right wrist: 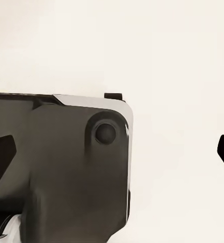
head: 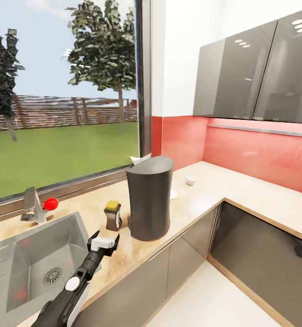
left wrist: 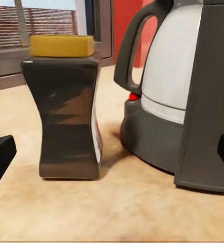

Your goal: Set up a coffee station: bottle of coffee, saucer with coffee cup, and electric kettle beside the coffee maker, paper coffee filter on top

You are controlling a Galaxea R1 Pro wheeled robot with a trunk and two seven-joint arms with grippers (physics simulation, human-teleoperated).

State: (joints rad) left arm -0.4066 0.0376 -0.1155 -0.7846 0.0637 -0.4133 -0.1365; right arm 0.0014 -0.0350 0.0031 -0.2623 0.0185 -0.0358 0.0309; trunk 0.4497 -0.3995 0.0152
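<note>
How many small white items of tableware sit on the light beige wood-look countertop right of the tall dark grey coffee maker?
2: a small white cup standing alone further along the counter, and a flat white saucer edge poking out behind the coffee maker. More may be hidden behind it.

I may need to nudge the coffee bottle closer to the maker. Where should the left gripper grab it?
Grip the bottle at its narrowed waist, below the yellow cap, coming in level from the counter's front edge, where the left gripper already sits open. The waist likely resists slipping, and the coffee maker crowds one side.
</note>
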